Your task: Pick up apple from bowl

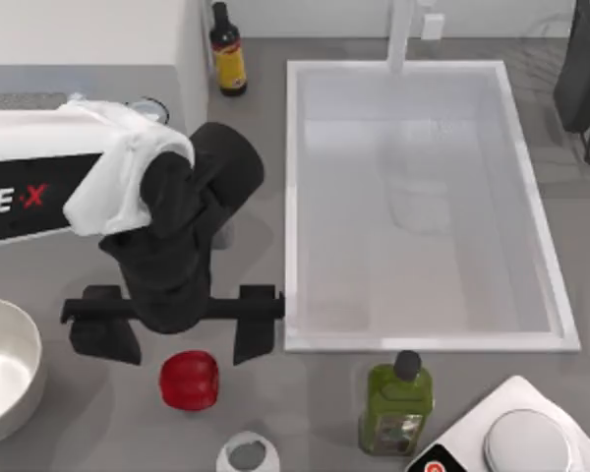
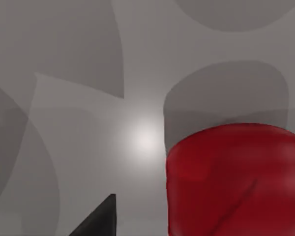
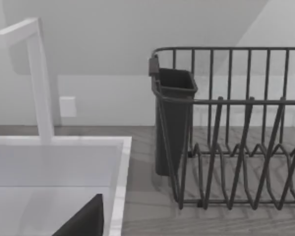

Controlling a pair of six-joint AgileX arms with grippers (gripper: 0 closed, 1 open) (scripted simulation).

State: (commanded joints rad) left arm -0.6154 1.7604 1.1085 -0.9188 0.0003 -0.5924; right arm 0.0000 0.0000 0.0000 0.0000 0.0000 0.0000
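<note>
The left arm rises nearest the top camera, its black wrist and white sleeve over the left half of the table [image 1: 98, 413]; its left pincer [image 1: 173, 339] hangs spread wide, with one black finger [image 1: 106, 336] to the left and the other to the right on a crossbar. At the far left edge sits the bowl [image 1: 2, 366], white and thick-rimmed. The apple [image 1: 189, 380] lies on the bare table to the right of the bowl, apart from it, just below the open fingers and gripped by nothing; the left wrist view has it close and red [image 2: 236, 179] on the grey surface. Right of it stand a small white cup [image 1: 247, 454], then a green bottle [image 1: 397, 405], then a white device [image 1: 516, 438] in the corner. A white sink [image 1: 295, 197] fills the upper right. The right wrist view faces a dark dish rack [image 3: 236, 128] beside that sink; I cannot tell the right pincer's state.
</note>
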